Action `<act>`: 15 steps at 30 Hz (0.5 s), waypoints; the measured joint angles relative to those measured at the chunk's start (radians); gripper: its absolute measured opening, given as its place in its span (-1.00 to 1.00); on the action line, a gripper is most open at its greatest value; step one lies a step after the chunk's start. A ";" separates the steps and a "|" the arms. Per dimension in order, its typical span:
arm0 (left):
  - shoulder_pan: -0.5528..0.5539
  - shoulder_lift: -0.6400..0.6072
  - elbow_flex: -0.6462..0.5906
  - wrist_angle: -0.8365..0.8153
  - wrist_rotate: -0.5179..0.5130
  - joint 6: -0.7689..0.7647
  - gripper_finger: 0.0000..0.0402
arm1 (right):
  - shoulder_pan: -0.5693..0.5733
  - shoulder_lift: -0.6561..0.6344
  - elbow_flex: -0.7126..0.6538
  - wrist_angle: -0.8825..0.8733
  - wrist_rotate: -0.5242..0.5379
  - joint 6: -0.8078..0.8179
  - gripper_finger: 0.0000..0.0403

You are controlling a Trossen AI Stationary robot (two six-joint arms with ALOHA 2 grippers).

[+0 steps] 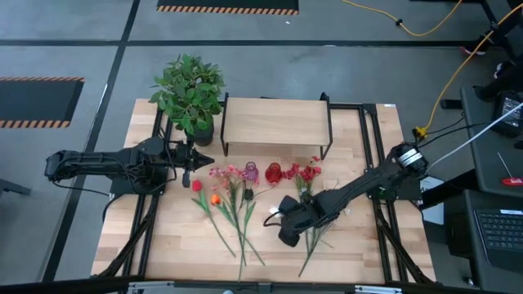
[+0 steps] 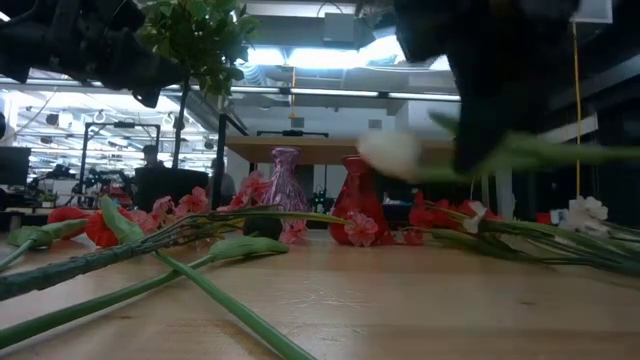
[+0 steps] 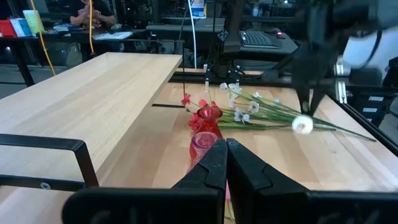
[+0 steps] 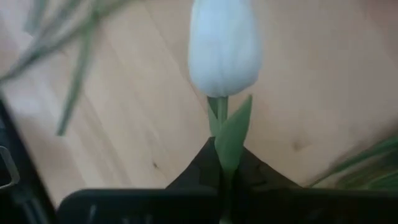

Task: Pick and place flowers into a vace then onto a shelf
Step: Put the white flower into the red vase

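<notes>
We read no writing; right gripper [image 4: 224, 163] fingers pinch a white tulip [image 4: 224, 46] stem, apparently above the worktop [image 1: 359, 245]; left gripper [image 3: 226, 155] fingers closed, empty.

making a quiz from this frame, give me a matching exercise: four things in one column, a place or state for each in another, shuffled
Things:
1. white tulip on a green stem
2. bushy green leafy plant in a black pot
3. red glass vase
4. left gripper

Places or states:
A. shut on nothing, near the potted plant
B. at the table's far left corner, beside the low light-wood shelf
C. clamped by its stem in the right gripper
D. upright in front of the shelf, next to a purple glass vase

Pairs: 1-C, 2-B, 3-D, 4-A
</notes>
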 joint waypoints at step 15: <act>0.000 0.000 0.000 -0.011 0.000 0.000 -0.99 | -0.090 -0.236 -0.114 0.062 0.097 -0.290 -0.98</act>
